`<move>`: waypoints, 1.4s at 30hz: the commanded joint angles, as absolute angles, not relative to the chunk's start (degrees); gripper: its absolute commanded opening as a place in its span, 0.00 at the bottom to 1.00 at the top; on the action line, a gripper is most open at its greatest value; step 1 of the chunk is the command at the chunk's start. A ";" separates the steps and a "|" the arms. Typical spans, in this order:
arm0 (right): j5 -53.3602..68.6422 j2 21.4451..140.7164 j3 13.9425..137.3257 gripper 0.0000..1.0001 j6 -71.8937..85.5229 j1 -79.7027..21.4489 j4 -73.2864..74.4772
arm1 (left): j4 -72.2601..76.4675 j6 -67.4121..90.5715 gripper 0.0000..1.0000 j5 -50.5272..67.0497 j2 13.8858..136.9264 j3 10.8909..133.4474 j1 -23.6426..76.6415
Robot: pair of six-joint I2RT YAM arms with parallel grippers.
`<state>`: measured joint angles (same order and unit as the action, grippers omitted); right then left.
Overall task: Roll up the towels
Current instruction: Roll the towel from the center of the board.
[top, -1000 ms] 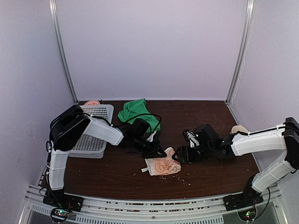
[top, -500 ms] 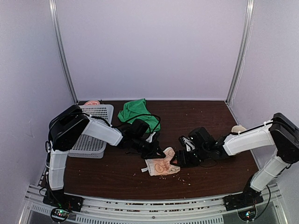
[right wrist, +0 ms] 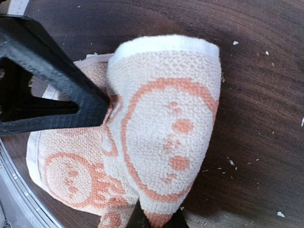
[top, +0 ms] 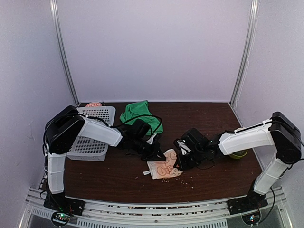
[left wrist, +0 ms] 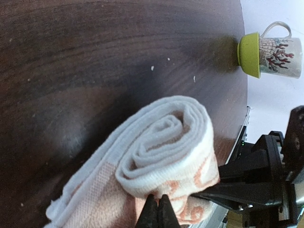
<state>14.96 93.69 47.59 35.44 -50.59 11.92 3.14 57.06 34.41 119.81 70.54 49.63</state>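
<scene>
The pinkish-beige towel with orange figures lies partly rolled near the table's front middle. Its spiral end shows in the left wrist view. My left gripper is shut, its tips together and pressed against the roll's lower edge. My right gripper is shut on the roll's other end, and the cloth narrows to a point between its fingers. The left gripper's black finger lies against the roll. The green towel sits crumpled at the back.
A white plastic basket stands at the left, with a red-and-white item behind it. A mug on a green bowl sits at the right behind my right arm. Crumbs dot the dark table.
My right arm slid left to the pinkish towel and its jaws closed on the roll's end. The mug behind it is now mostly covered. The left arm barely moved.
</scene>
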 commanded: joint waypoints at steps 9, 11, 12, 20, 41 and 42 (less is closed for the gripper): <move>-6.98 99.71 56.85 0.00 32.65 -56.36 30.26 | -3.16 54.42 0.00 30.82 109.90 66.62 50.42; -9.57 100.87 58.56 0.00 32.71 -57.48 32.36 | -3.54 54.42 0.00 30.15 110.51 66.30 50.62; -10.91 101.35 59.47 0.00 32.84 -58.01 33.44 | -3.96 54.54 0.00 29.71 110.83 66.01 50.70; -18.94 105.55 65.27 0.00 33.66 -61.17 40.63 | -2.91 55.48 0.00 27.78 113.89 63.57 50.71; -33.10 115.09 74.64 0.00 32.65 -66.49 54.17 | -3.28 57.75 0.00 22.63 104.82 58.07 45.46; -33.20 115.24 74.67 0.00 32.68 -66.55 54.34 | -3.75 58.12 0.00 22.14 104.17 58.06 44.96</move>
